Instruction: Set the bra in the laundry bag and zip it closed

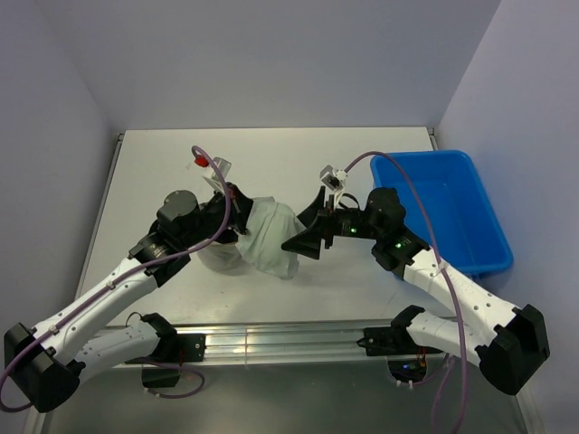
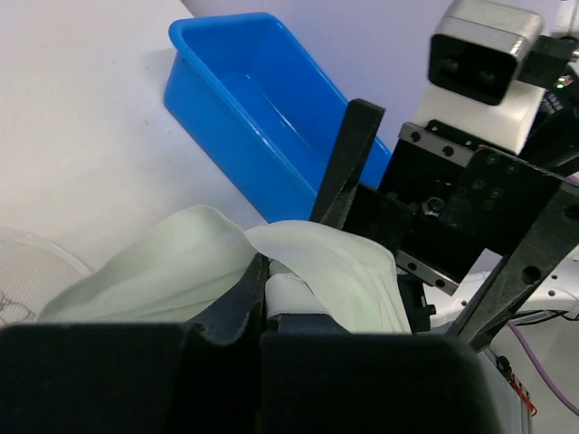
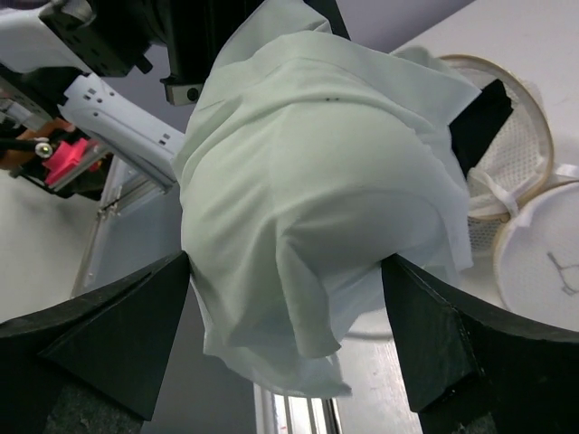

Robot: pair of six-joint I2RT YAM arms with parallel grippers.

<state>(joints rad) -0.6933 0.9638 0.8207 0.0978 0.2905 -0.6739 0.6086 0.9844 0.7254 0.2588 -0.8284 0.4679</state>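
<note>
**Top external view.** The left gripper (image 1: pixel 237 210) is pressed together on the upper edge of the bra (image 1: pixel 270 237), a pale mint-white garment. The bra hangs from it in a loose bundle, down and away towards the right arm. The laundry bag (image 1: pixel 215 260) lies on the bench (image 1: pixel 271 154) directly beneath the left gripper. Only a curve of its white mesh shows past the cloth and the arm. The right gripper (image 1: pixel 303 237) faces the bra from the far side with its fingers spread. Behind the right gripper's wrist sits a blue bin (image 1: pixel 443 210).

**Left wrist view.** The left gripper (image 2: pixel 262 291) pinches a fold of the bra (image 2: pixel 172 271), and the cloth billows out on both sides of its closed fingers. Just beyond the cloth, one of the right gripper's black fingers (image 2: pixel 348 154) stands tilted in front of the blue bin (image 2: pixel 237 99). Off to the left gripper's left, the edge of the bag's mesh lid (image 2: pixel 32 269) rests flat on the bench.

**Right wrist view.** The right gripper (image 3: pixel 285 271) is open wide, with one finger (image 3: pixel 118 334) on each side of the hanging bra (image 3: pixel 317 181). Whether either finger touches the cloth cannot be told. The left gripper's black body sits above the bra, holding it up. Beyond the bra, to the right gripper's right, the laundry bag (image 3: pixel 517 154) stands open with its round rim showing. Its lid (image 3: pixel 543 262), bearing a small dark mark, is folded down beside it on the bench.
</note>
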